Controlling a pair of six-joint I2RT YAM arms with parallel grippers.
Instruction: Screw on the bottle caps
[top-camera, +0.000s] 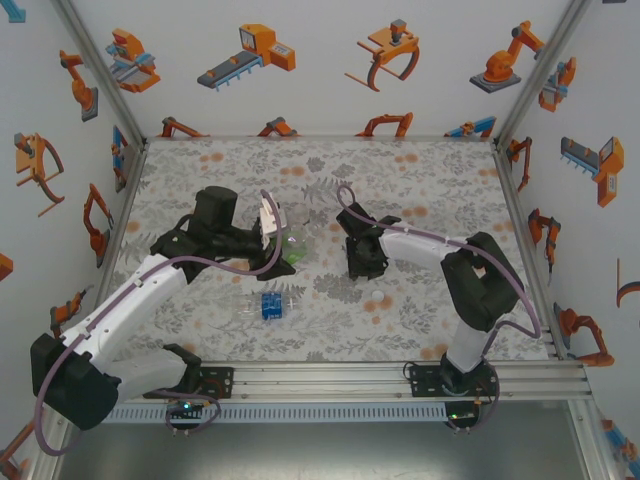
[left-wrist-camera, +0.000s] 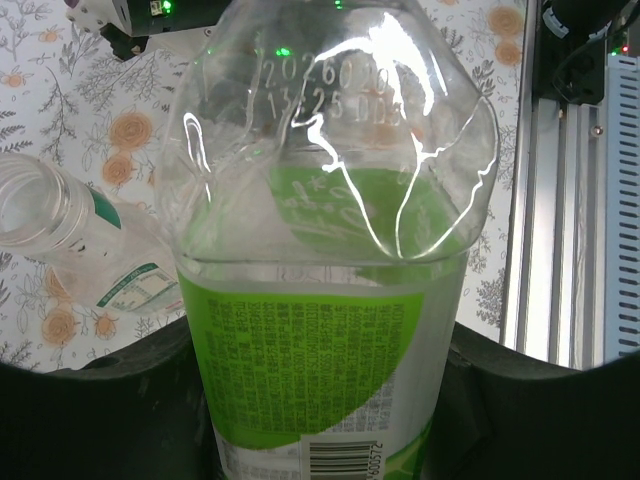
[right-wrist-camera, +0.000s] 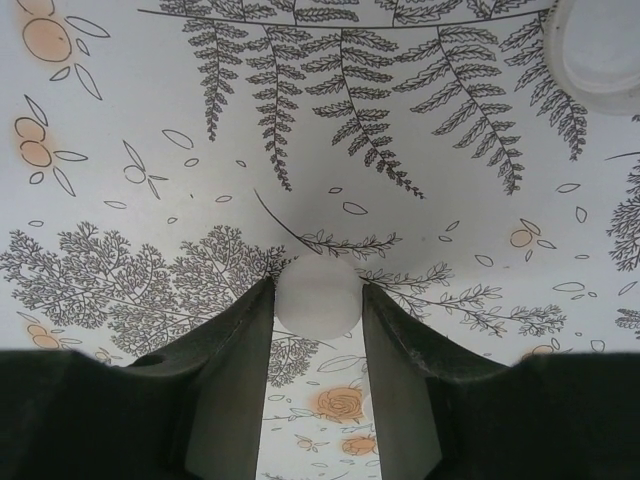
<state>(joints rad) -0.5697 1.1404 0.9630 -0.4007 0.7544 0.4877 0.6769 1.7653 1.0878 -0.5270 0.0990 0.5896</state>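
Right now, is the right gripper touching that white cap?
Touching. The right wrist view shows the white cap pinched in the right gripper: both fingers press against its sides, no gap.

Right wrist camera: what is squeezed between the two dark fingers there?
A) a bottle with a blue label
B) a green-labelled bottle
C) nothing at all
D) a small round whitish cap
D: the right gripper is closed on a small whitish bottle cap, touching it on both sides; the green-labelled bottle sits in the left gripper.
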